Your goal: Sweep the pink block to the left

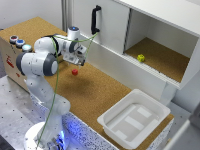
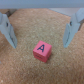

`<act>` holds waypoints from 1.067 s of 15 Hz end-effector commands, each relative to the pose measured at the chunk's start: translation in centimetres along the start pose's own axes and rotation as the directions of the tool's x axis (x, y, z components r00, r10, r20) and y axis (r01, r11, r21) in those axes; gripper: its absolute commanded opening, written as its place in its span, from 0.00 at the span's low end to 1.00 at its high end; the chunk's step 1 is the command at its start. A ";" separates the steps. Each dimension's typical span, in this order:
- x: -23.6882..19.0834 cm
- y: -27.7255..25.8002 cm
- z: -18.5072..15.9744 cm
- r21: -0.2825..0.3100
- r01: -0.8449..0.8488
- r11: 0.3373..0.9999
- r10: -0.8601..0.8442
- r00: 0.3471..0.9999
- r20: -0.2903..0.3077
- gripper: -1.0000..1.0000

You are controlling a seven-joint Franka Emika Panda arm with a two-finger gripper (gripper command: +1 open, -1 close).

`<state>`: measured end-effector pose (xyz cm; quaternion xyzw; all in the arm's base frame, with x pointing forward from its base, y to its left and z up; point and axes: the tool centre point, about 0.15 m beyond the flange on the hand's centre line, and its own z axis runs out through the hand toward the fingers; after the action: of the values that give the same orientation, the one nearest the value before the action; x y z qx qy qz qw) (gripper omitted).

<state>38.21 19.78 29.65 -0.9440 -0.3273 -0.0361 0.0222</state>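
The pink block (image 1: 74, 72) is a tiny reddish-pink cube lying on the cork tabletop (image 1: 95, 90), just in front of the arm's hand. In the wrist view the pink block (image 2: 42, 51) shows a dark letter A on its upper face. My gripper (image 1: 81, 61) hovers just above and behind it, tilted down. Its two grey fingers (image 2: 7, 31) stand wide apart, so the gripper (image 2: 39, 45) is open and holds nothing. The cube sits roughly midway between the fingertips, slightly past them, touching neither.
A white plastic tray (image 1: 134, 117) sits on the table toward the exterior view's right. An open cabinet (image 1: 160, 55) behind holds a yellow-green small block (image 1: 141, 58); its door carries a black handle (image 1: 95, 20). Three round buttons (image 1: 20, 43) sit at the exterior view's left.
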 end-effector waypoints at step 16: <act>5.8 0.5 7.9 0.118 0.827 0.550 -0.832 0.529 0.167 1.00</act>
<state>38.99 23.42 24.92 -0.6812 -0.7318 0.0091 -0.0187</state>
